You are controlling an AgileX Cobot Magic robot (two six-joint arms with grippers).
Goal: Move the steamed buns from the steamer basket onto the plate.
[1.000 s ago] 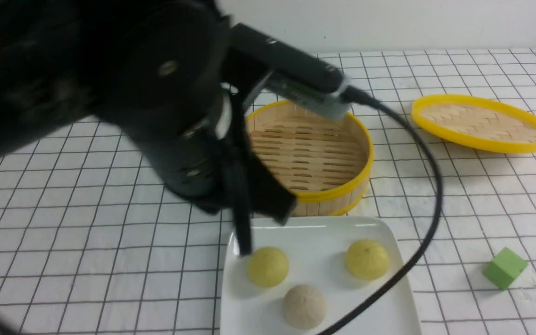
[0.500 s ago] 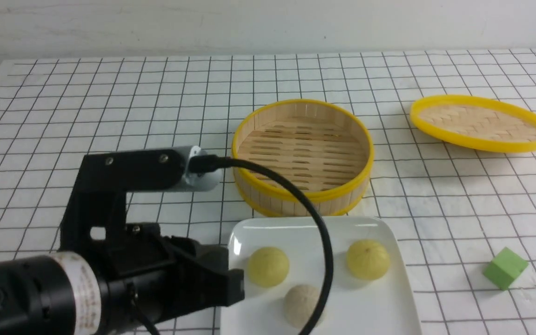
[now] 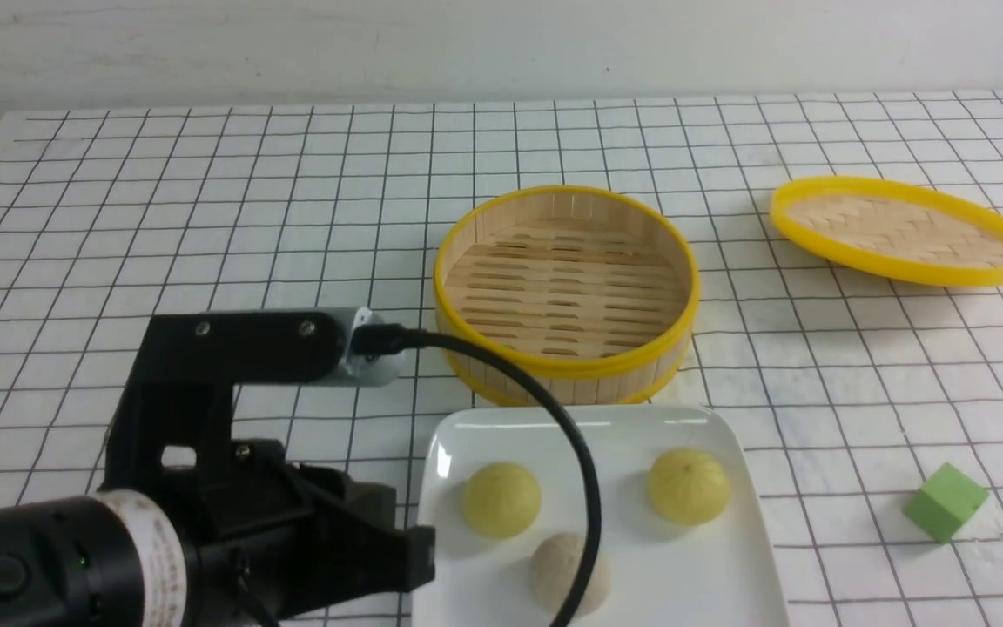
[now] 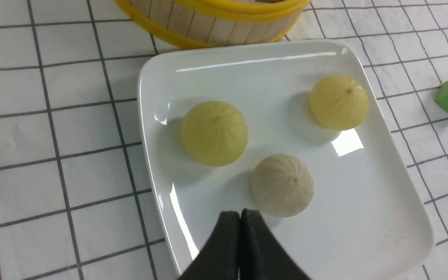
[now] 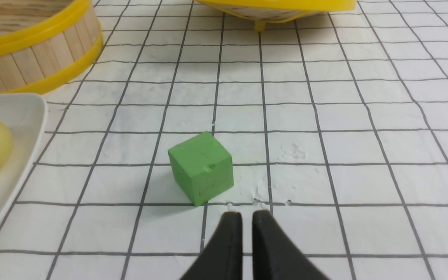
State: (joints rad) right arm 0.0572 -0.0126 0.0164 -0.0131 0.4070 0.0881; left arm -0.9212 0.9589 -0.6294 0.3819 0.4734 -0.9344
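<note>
Since half a second ago the black left arm has slid a little lower and further left in the front view, and a second ago it filled the whole upper left of that frame; now it sits in the lower left corner, its cable arcing over the plate. The large glossy white square plate with rounded corners (image 3: 728, 557) lies at the bottom centre, and all three small round steamed buns (image 3: 501, 499) rest on it: a pale yellow one at left, a second pale yellow one (image 3: 688, 485) at right, and a beige-white one (image 3: 564, 573) nearer the bottom edge, each apart from the others. Just above the plate stands the round bamboo steamer basket with yellow rims (image 3: 566, 294), its slatted floor bare. The shallow woven lid with a yellow rim (image 3: 902, 230) lies at the upper right, and a small green cube (image 3: 945, 501) sits at the lower right. In the left wrist view the left gripper (image 4: 240, 217) hangs beside the beige bun, its jaws pressed together on nothing. In the right wrist view the right gripper (image 5: 247, 219) hovers near the cube, its jaws parted by a thin gap, holding nothing.
</note>
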